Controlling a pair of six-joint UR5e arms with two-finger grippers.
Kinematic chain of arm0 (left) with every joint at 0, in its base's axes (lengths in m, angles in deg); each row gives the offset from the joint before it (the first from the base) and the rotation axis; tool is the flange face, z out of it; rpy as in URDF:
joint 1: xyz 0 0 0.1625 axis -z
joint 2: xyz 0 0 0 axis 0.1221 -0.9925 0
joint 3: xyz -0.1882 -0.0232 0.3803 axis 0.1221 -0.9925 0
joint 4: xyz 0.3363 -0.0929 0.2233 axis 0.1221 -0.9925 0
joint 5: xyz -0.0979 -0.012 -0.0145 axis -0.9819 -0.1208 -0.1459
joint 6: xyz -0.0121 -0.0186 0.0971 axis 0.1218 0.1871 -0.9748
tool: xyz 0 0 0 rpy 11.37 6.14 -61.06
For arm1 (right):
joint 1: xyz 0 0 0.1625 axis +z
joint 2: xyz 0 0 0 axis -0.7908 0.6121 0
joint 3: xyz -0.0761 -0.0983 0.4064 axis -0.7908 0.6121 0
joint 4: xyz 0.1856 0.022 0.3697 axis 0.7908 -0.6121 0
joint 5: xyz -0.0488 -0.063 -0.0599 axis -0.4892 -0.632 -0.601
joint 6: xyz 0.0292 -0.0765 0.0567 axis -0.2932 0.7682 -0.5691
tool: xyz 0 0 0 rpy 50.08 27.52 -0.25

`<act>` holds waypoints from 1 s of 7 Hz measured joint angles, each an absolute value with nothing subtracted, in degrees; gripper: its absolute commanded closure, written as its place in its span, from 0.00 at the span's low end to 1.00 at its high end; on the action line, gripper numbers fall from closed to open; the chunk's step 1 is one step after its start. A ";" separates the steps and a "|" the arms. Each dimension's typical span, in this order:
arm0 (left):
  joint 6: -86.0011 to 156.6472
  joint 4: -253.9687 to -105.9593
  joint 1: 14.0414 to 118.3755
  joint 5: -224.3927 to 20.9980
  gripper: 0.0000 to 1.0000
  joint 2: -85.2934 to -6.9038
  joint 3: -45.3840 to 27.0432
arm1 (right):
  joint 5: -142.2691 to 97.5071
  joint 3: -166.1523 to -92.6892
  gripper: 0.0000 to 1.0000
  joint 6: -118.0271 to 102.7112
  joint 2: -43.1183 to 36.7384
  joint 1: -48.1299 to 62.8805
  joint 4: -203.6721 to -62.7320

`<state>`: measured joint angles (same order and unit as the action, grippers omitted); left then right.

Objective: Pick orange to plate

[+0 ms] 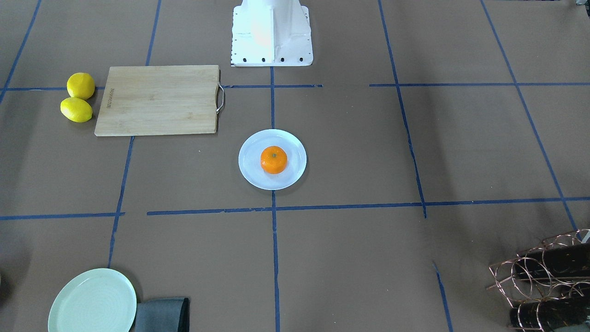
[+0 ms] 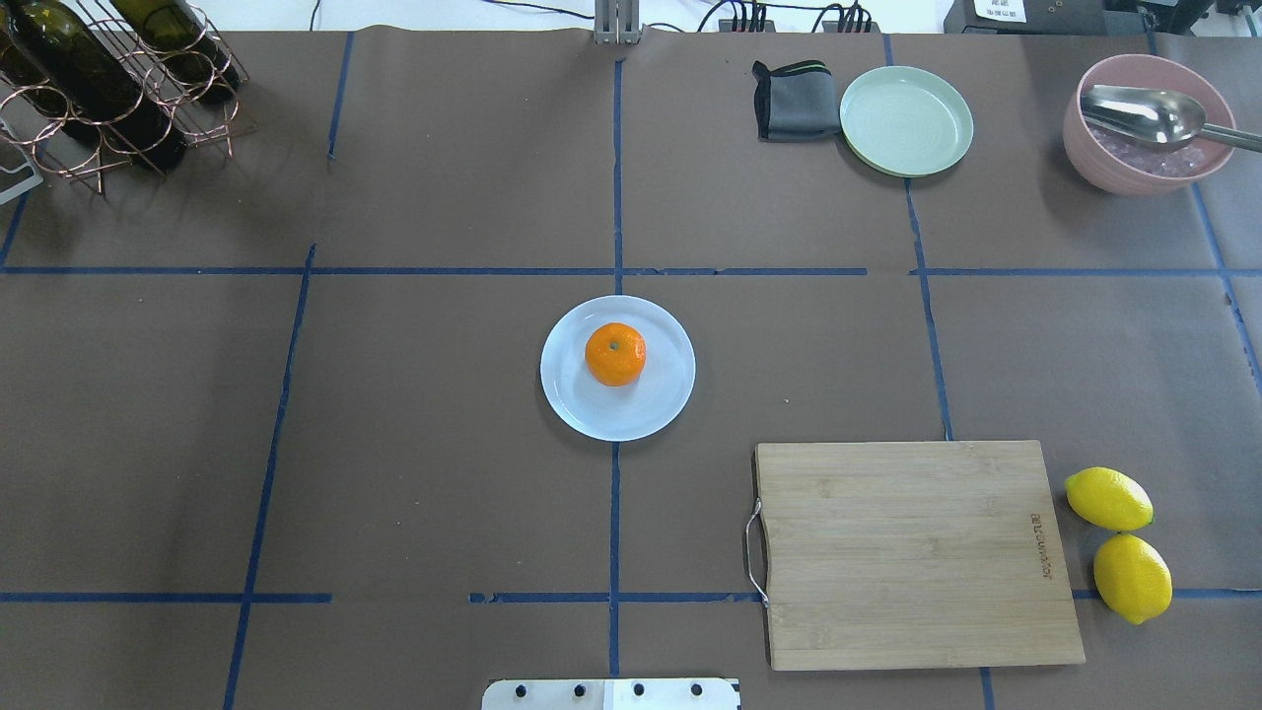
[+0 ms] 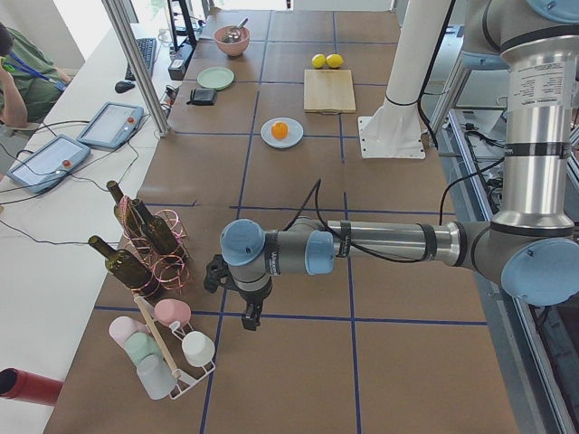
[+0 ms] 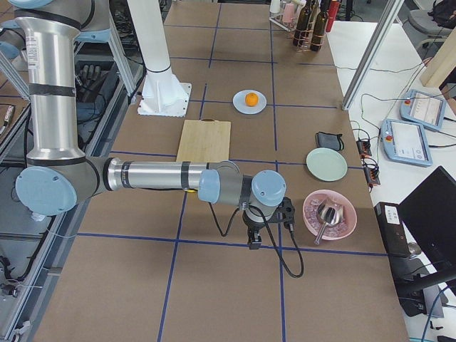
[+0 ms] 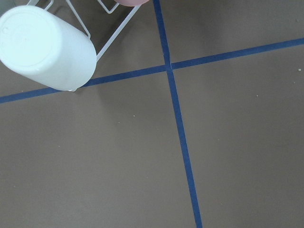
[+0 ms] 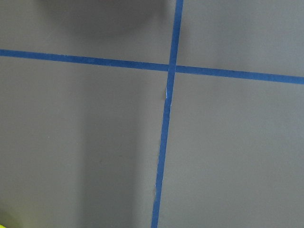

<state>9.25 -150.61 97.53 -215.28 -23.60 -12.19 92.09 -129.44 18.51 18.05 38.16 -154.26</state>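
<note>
The orange rests stem-up near the middle of the white plate, at the table's centre. Nothing touches either of them. My left gripper shows only in the exterior left view, hanging well above the table far from the plate, beside a cup rack. My right gripper shows in the exterior right view, well above the table next to the pink bowl, also far from the plate. I cannot tell whether either gripper is open or shut. Neither wrist view shows any fingers, mostly brown table and blue tape.
A wooden cutting board and two lemons lie on my right. A pale green plate, grey cloth and pink bowl with a spoon sit far right. Wine rack far left; white cup by my left wrist.
</note>
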 measured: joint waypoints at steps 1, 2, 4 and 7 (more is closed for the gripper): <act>9.31 -149.31 97.58 -215.31 0.00 -23.68 -12.20 | 92.07 -129.37 0.00 18.45 18.01 38.45 -154.22; 9.33 -148.34 97.61 -215.33 0.00 -23.70 -12.25 | 92.06 -129.35 0.00 18.07 17.98 38.66 -154.20; 9.34 -147.76 97.66 -215.34 0.00 -23.72 -12.31 | 92.06 -129.33 0.00 17.19 17.91 39.08 -154.16; 9.34 -147.71 97.71 -215.26 0.00 -24.02 -12.33 | 91.88 -128.99 0.00 12.92 18.00 39.55 -150.37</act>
